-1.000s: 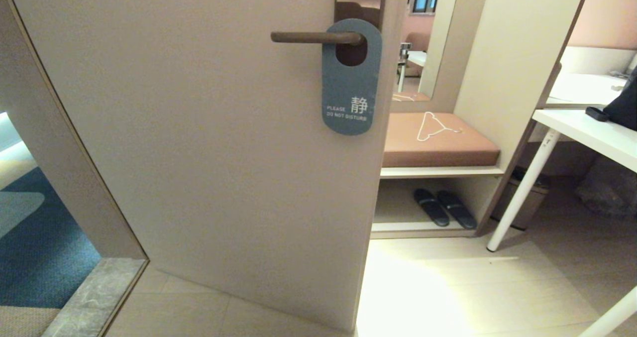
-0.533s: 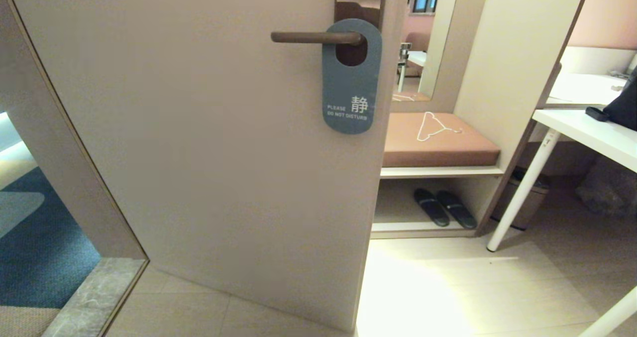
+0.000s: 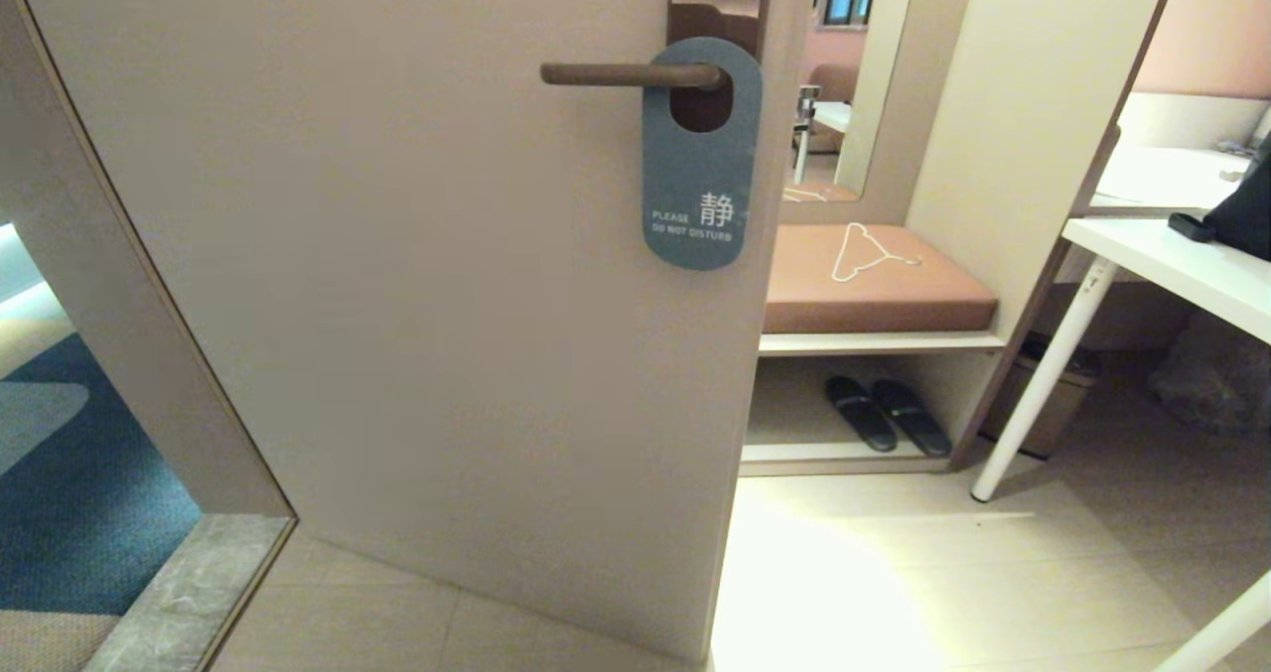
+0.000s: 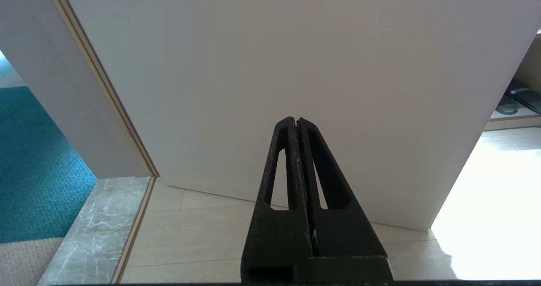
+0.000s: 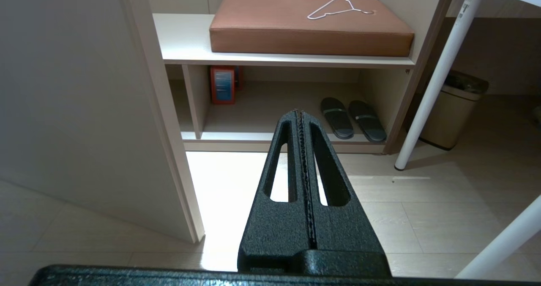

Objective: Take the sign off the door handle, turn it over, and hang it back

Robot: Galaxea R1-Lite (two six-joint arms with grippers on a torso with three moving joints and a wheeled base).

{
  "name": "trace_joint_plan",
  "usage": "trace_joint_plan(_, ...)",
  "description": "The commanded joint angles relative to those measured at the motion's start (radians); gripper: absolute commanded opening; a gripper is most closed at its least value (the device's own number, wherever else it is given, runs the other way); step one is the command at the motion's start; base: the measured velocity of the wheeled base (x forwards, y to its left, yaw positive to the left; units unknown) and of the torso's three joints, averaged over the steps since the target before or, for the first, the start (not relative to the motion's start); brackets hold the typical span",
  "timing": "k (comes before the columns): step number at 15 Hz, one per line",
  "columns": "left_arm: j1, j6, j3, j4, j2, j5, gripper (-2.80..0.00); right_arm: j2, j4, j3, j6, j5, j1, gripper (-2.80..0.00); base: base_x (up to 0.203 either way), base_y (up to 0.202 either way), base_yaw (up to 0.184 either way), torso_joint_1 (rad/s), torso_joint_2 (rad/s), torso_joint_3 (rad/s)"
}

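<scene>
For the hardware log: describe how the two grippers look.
Both match. The left gripper and right gripper are matte black with a grainy texture. Each finger is a long tapering wedge with a slot cut through it, on a blocky black base. No cables or markings show.

Warm, dim indoor light; a blown-out bright patch glares on the floor [image 3: 824, 573] beside the door [image 3: 417, 255], everything otherwise reasonably sharp.
</scene>
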Motion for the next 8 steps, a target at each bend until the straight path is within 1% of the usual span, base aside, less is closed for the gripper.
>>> trace_joint_plan(1,0.0,0.001,0.0,0.0,0.001,0.0,-2.8,0.0,0.0,0.0,0.008,-0.002,0.0,-2.8,0.0,0.0,0.0,0.0,0.0,0.0)
trace_joint_plan(8,0.0,0.001,0.0,0.0,0.001,0.0,-2.8,0.0,0.001,0.0,0.011,-0.006,0.0,-2.8,0.0,0.0,0.0,0.0,0.0,0.0)
